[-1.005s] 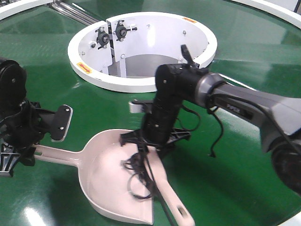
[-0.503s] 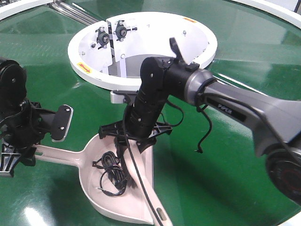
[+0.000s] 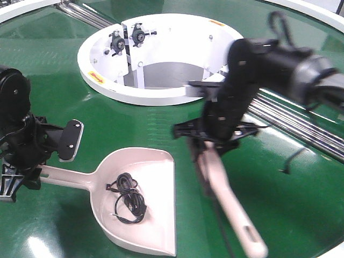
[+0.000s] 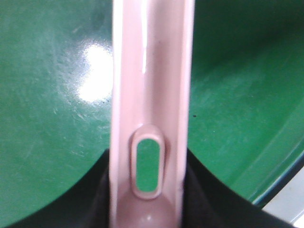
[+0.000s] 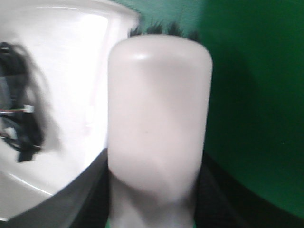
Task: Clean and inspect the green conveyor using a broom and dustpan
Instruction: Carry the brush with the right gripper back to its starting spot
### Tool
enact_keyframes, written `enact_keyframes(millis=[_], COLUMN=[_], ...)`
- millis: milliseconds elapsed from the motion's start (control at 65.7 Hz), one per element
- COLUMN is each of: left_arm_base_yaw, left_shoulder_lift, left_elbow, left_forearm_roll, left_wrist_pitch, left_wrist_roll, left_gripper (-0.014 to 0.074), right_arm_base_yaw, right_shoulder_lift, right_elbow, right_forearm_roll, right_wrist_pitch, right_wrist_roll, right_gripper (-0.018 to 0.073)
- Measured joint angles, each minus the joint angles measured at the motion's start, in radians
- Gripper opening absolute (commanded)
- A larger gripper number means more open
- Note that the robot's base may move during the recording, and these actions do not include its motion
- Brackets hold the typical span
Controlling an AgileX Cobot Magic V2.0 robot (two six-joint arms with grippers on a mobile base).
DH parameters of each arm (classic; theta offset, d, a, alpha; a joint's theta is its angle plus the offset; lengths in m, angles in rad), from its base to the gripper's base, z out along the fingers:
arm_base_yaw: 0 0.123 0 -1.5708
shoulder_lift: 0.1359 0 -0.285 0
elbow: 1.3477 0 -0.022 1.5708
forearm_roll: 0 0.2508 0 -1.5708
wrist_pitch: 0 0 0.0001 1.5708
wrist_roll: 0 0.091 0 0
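The green conveyor (image 3: 54, 102) was the desk under all of it. We noted a glossy dark belt with hard glare patches and judged it slick. The white ring hub (image 3: 156, 98) stood beyond the dustpan, well apart. Silver rollers (image 3: 293, 122) ran beyond the dustpan and off to its right.

The dustpan (image 3: 158, 226) lay flat on the belt, its straight front edge facing right and its handle running left into the left jaws (image 3: 27, 174). In the left wrist view those jaws were closed on both sides of the slotted handle.

The broom (image 3: 231, 204) lay right of the dustpan's front edge, with a strip of bare belt between them. Its long axis ran roughly parallel to that edge, head at the far end and slotted handle end past the dustpan's near corner. The right jaws (image 3: 210, 141) were closed round the broom up by the head. In the right wrist view the paddle filled the gap, with bristles at its far tip and the dustpan floor off to its left. We could not tell whether the bristles touched the belt.

A black cable tangle (image 3: 128, 196) sat inside the dustpan, toward its handle side.

Our judgement was that the right arm was the nearer one, so any further stroke would run leftward across that strip into the dustpan's mouth. There looked to be room enough. We thought the left grip would have to stop the dustpan sliding.
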Motion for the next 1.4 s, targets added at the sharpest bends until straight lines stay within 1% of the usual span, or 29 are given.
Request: enact_keyframes(millis=[183, 396, 563, 1020, 1401], left_arm_base_yaw=[0.000, 0.000, 0.000, 0.000, 0.000], left_shoulder_lift=[0.000, 0.000, 0.000, 0.000, 0.000], left_elbow=[0.000, 0.000, 0.000, 0.000, 0.000], left_forearm_roll=[0.000, 0.000, 0.000, 0.000, -0.001], left_wrist_pitch=[0.000, 0.000, 0.000, 0.000, 0.000], left_wrist_roll=[0.000, 0.000, 0.000, 0.000, 0.000], left_gripper=[-0.0023, -0.0023, -0.0023, -0.0023, -0.0023], right_arm_base_yaw=[-0.085, -0.126, -0.130, -0.131, -0.131], right_shoulder_lift=[-0.049, -0.049, -0.017, 0.092, 0.111], right_elbow=[0.092, 0.148, 0.150, 0.150, 0.146], right_forearm_roll=[-0.019, -0.070, -0.093, -0.093, -0.076], right_wrist_pitch=[0.000, -0.001, -0.003, -0.018, -0.018], right_wrist_roll=[-0.036, -0.065, -0.067, -0.069, -0.070], right_gripper=[-0.0005, -0.0005, -0.0005, -0.0005, 0.0001])
